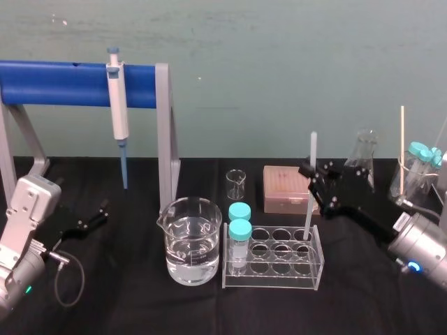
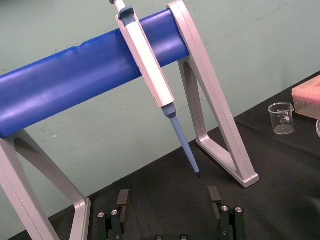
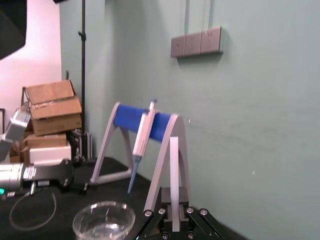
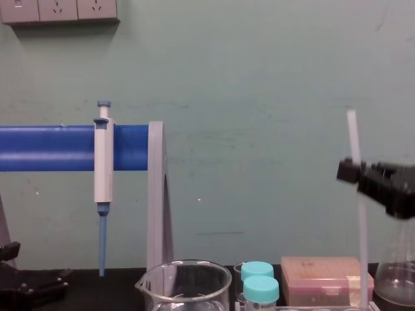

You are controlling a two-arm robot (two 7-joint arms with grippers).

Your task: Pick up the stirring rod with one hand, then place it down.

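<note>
One stirring rod (image 1: 308,213) is my whole concern here; it stands upright with its lower end down in a back hole of the clear test-tube rack (image 1: 272,273), towards the rack's right end, and its top rises well above my right pincer (image 1: 312,174); that pincer is closed narrow on the rod's upper half, the jaws pressing it from either side, and my right wrist view has the rod running straight up between them; I grip it high, I judge, so the jaws stay above the rack's rim and the rod can travel along its own length without scraping the hole; whether its tip rests on the rack's floor or hangs just free I cannot tell; I take this as the pick-up step, with the grasp made and the setting-down not yet done.

Two teal-capped vials (image 1: 239,225) stand at the rack's left end, apart from the rod; a large beaker of water (image 1: 190,246) sits just beside the rack on its left; behind are a small empty beaker (image 1: 237,183) and a pinkish tip box (image 1: 285,188), with a conical flask (image 1: 364,157) beyond my arm; a tilt while lifting could lever the rack over.

My left pincer (image 1: 92,218) lies parked on the black surface (image 1: 133,300) well to the left, jaws spread wide, near the blue-barred stand (image 1: 70,82) where a pipette (image 1: 117,105) hangs.
</note>
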